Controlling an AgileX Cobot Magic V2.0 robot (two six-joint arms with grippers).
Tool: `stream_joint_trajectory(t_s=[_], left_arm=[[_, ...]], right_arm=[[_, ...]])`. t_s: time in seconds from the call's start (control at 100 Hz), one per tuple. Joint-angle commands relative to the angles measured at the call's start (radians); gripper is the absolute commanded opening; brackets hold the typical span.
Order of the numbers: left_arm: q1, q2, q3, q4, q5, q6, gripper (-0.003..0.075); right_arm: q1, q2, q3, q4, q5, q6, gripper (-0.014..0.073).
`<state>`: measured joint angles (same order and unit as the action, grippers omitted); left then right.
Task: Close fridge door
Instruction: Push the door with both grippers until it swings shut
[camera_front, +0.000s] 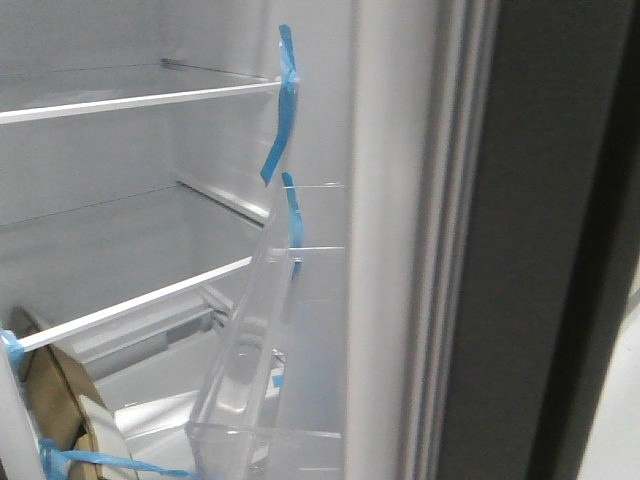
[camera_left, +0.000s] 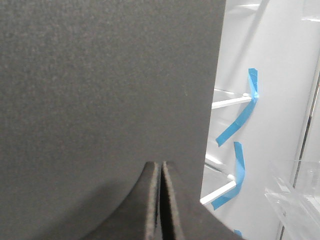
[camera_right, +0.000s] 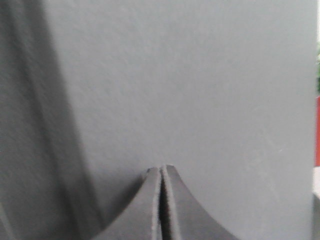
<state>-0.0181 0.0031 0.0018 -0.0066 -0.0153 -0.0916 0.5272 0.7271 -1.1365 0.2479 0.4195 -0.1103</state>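
Observation:
In the front view the fridge door stands open at the right. I see its white inner lining (camera_front: 385, 200), its grey gasket (camera_front: 450, 260) and its dark-grey outer slab (camera_front: 545, 230). A clear bin (camera_front: 250, 390) with blue tape strips (camera_front: 283, 110) hangs on the lining. Neither gripper shows in that view. My left gripper (camera_left: 161, 166) is shut and empty, its tips right at a matte dark-grey slab (camera_left: 100, 85) near the slab's edge. My right gripper (camera_right: 161, 170) is shut and empty, its tips right at a flat grey door face (camera_right: 200, 85) that fills the view.
Inside the fridge are white-edged glass shelves (camera_front: 140, 100). A brown and white package (camera_front: 70, 400) held by blue tape sits at the lower left. The left wrist view shows the white interior (camera_left: 270, 75), shelf ends and blue tape (camera_left: 240, 120) past the slab's edge.

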Motion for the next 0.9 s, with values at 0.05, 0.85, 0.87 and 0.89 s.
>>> stream_joint_trajectory(t_s=[0.05, 0.85, 0.87, 0.89], left_arm=[[-0.005, 0.019, 0.028, -0.002, -0.077, -0.004, -0.0021], [-0.005, 0.019, 0.028, -0.002, -0.077, -0.004, -0.0021], [-0.005, 0.019, 0.028, -0.002, -0.077, -0.004, -0.0021], [-0.005, 0.019, 0.028, -0.002, -0.077, -0.004, -0.0021]], right_arm=[[0.023, 0.04, -0.031, 0.016, -0.087, -0.001, -0.0076], [0.139, 0.416, -0.256, 0.016, -0.201, -0.001, -0.0076], [0.141, 0.431, -0.268, 0.016, -0.201, -0.001, -0.0076], [0.143, 0.445, -0.279, 0.016, -0.203, -0.001, -0.0076]])
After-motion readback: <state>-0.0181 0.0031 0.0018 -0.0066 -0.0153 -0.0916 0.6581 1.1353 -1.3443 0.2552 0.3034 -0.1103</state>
